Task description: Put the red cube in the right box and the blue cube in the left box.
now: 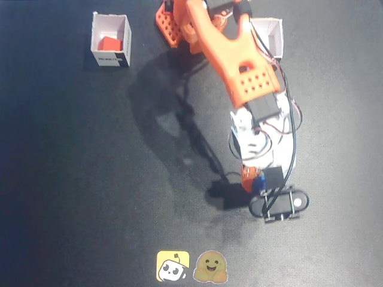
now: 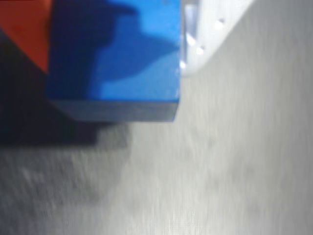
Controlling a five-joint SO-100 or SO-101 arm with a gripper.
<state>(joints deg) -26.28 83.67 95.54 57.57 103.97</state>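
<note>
The blue cube (image 2: 115, 58) sits clamped between the fingers of the gripper (image 1: 256, 181), low over the dark table (image 1: 90, 179). It looks light, rigid and smooth-faced, so flat opposite faces suit the grip.

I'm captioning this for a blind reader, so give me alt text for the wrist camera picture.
A blue cube fills the upper left of the blurred close-up, held between an orange finger at the left and a white finger at the right. Below it lies a grey table surface with the cube's dark shadow at the left.
</note>
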